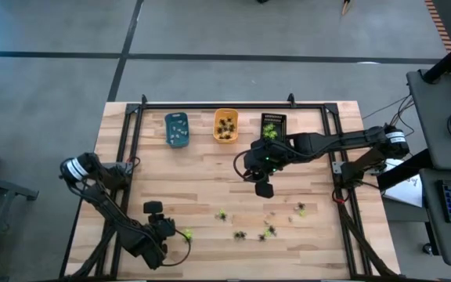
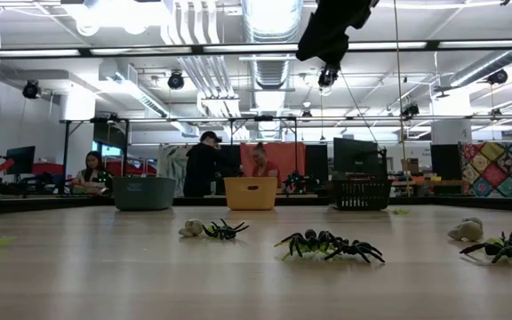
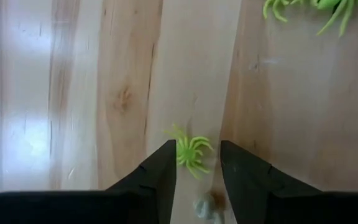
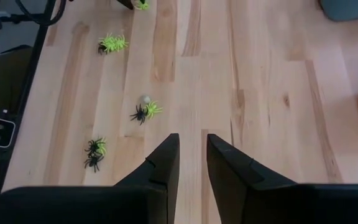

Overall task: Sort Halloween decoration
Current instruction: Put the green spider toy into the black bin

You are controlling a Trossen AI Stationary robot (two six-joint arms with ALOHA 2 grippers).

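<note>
Small plastic spiders lie on the wooden table near its front edge: black and yellow-green ones (image 1: 239,234), (image 1: 268,231), (image 1: 221,215), (image 1: 300,207). My left gripper (image 3: 197,149) is open, low over the table at the front left (image 1: 180,233). A yellow-green spider (image 3: 193,154) lies on the wood between its fingertips. A small pale piece (image 3: 207,208) lies farther back between the fingers. My right gripper (image 1: 265,189) hangs mostly shut and empty high above the table's middle. It looks down on several spiders (image 4: 145,111). My left gripper's fingers (image 3: 165,165) stand on either side of the yellow-green spider, pointing down at the table. The spider's legs (image 3: 178,144) reach to one finger's edge. I cannot tell whether the finger touches them. The spider lies flat on the wood.
Three small trays stand in a row at the table's far side: a blue one (image 1: 177,129), an orange one (image 1: 225,125) and a black one (image 1: 272,125), the last two holding some spiders. Another yellow-green spider (image 3: 328,7) lies ahead of my left gripper. People stand in the room behind (image 2: 204,164).
</note>
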